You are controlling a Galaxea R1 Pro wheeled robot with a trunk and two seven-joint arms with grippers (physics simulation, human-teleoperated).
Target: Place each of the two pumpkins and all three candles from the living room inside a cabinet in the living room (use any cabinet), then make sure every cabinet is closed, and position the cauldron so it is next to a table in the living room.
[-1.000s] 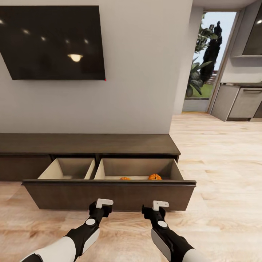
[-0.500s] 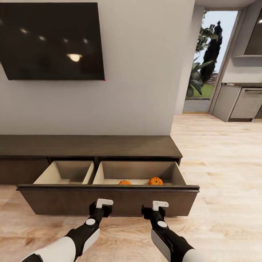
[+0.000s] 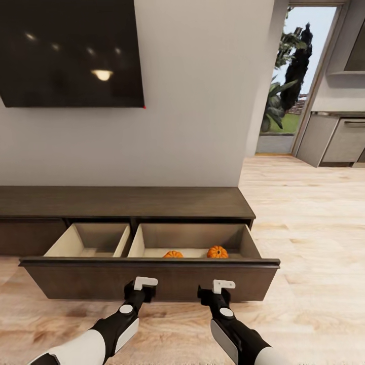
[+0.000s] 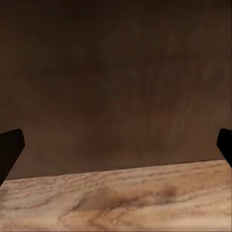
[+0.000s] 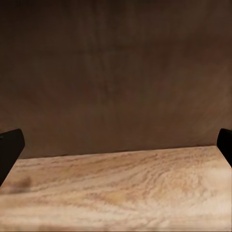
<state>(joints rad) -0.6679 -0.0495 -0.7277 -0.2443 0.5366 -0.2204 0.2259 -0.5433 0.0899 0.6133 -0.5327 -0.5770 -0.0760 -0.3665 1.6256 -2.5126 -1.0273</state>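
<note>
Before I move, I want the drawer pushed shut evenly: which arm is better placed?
Either, marginally the left. Both open pincers, left and right, face the drawer front, and the left sits nearer its middle. The pumpkins lie inside.

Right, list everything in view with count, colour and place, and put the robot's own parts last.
Pumpkins: two, orange, in the open drawer's right compartment.
Cabinet: one, dark brown, low against the wall; its drawer is pulled out, pale inside, left compartment looks empty.
Television: one, black, on the wall above.
Wall: grey.
Floor: pale wood.
Doorway: one, far right, greenery outside.
Kitchen units: grey, far right.
Left gripper: black fingers apart, facing the drawer front.
Right gripper: same.
</note>
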